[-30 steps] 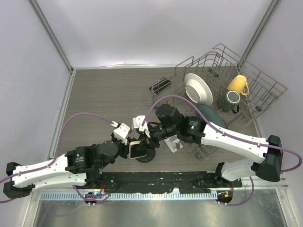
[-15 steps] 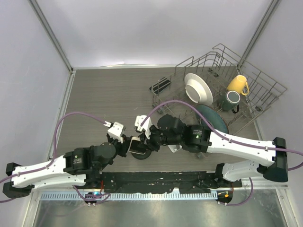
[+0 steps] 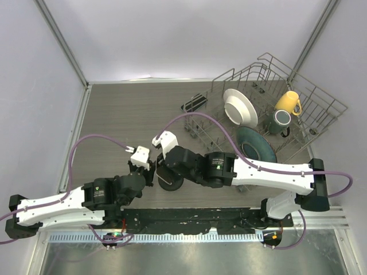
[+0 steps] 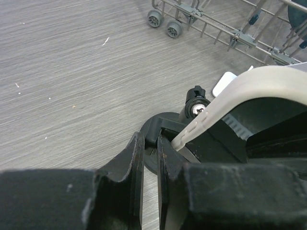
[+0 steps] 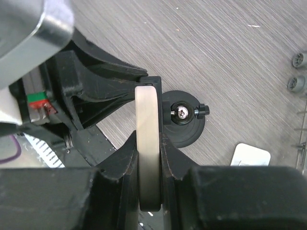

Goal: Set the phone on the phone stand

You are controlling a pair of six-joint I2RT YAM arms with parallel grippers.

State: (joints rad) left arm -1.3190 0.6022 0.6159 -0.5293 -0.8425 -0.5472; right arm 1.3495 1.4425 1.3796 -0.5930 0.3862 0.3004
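Observation:
The phone [image 5: 146, 110], in a cream case, stands edge-on between the fingers of my right gripper [image 5: 147, 139], which is shut on it. It hangs right beside the black phone stand [image 5: 188, 128], over the stand's round base and silver screw. In the left wrist view the phone's [image 4: 240, 88] pale edge slants down toward the stand [image 4: 165, 117]. My left gripper [image 4: 149, 136] is shut on a black part of the stand at its tips. From above, both grippers, left [image 3: 150, 172] and right [image 3: 163, 167], meet over the stand's base [image 3: 172, 183]; the phone is hidden there.
A wire dish rack [image 3: 312, 94] with a white plate [image 3: 241, 107], a dark plate and two mugs fills the right side; its wheels [image 4: 160, 21] are close by. A white card [image 5: 249, 154] lies on the table right of the stand. A black object [image 3: 194, 103] lies farther back.
My right arm has moved slightly back with the phone, still over the stand. The left gripper has stayed at the stand, shifting slightly left.

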